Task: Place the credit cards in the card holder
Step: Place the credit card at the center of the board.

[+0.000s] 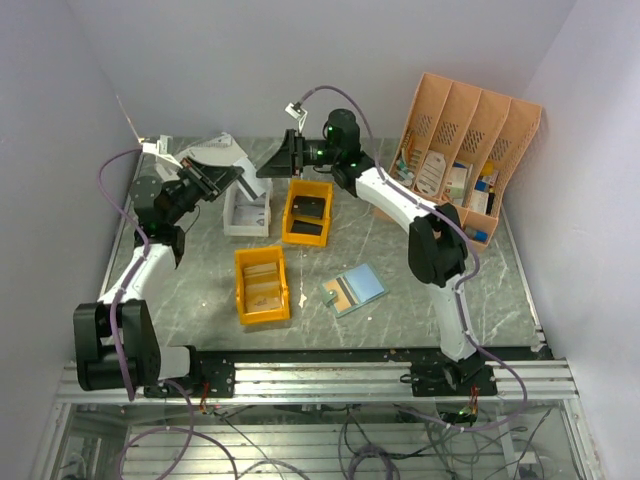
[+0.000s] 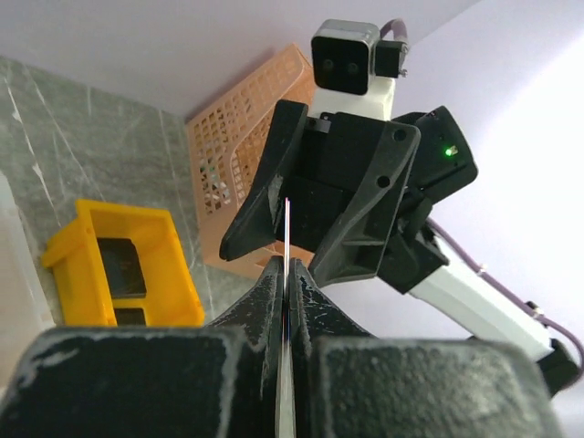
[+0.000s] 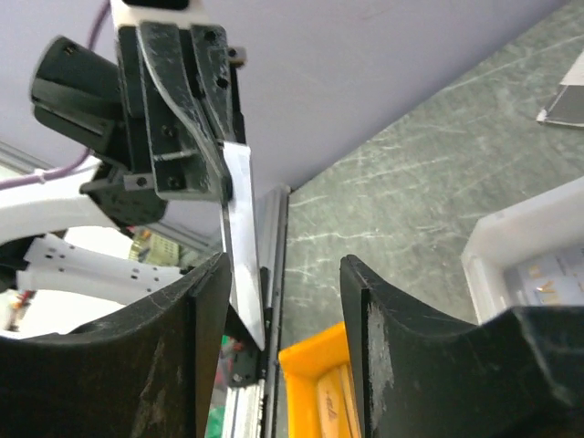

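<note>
A thin silvery credit card (image 2: 286, 233) stands edge-on in my left gripper (image 2: 287, 266), which is shut on it. In the top view this card (image 1: 251, 183) hangs in the air between the two grippers, above the white bin. My right gripper (image 3: 283, 274) is open around the card's (image 3: 239, 228) free end, which lies close to the left-hand finger (image 3: 196, 310); the other finger stands well clear. The card holder (image 1: 354, 288) lies open on the table, light blue side up, to the right of the near yellow bin.
A yellow bin (image 1: 262, 285) with tan cards sits front centre. A second yellow bin (image 1: 307, 211) with dark items and a white bin (image 1: 247, 210) stand behind it. A peach desk organiser (image 1: 465, 150) fills the back right. White sheets (image 1: 215, 150) lie at the back left.
</note>
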`<state>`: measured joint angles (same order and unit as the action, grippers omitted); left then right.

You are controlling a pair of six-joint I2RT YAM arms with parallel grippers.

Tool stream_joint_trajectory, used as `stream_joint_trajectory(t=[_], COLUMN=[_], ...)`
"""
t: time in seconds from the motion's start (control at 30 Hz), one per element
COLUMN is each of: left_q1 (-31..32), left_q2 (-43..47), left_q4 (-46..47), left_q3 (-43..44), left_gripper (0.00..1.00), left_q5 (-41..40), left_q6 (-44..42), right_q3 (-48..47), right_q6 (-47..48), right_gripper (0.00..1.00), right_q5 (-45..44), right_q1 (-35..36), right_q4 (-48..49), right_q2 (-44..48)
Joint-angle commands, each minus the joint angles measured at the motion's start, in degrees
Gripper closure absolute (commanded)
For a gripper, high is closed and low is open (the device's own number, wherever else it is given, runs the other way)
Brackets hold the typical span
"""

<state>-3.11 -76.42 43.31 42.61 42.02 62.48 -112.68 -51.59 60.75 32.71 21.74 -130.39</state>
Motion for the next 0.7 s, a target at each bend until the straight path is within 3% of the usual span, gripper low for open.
stream_joint_trajectory(t=[0.0, 0.37, 0.53, 0.6, 0.67], left_q1=[0.4, 0.4, 0.4, 0.3, 0.4], left_q2=[1.8, 2.0, 2.3, 2.1, 1.9], left_q4=[-6.7, -1.7, -0.2, 0.0, 0.4], left_q3=[3.1, 2.3, 2.2, 2.1, 2.0], left_gripper=[0.93, 0.93, 0.93, 0.93, 0.93], left_q5=[-2.3, -1.3, -0.3, -0.1, 0.0], left_q6=[-6.2, -2.6, -1.7, -1.6, -1.4], right_q3=[-2.7, -9.9, -10.2, -9.9, -9.8], right_q6=[16.7, 33.2, 34.6, 33.8, 33.2], right_gripper=[0.48, 0.49, 0.48, 0.56, 0.76], right_q5=[-1.4, -11.4, -12.8, -11.6, -10.3], right_q1=[0.6, 5.4, 5.7, 5.8, 5.9], right_q4=[-14.8, -32.5, -33.8, -32.8, -32.2], right_q2=[5.1, 5.2, 4.8, 4.9, 4.8])
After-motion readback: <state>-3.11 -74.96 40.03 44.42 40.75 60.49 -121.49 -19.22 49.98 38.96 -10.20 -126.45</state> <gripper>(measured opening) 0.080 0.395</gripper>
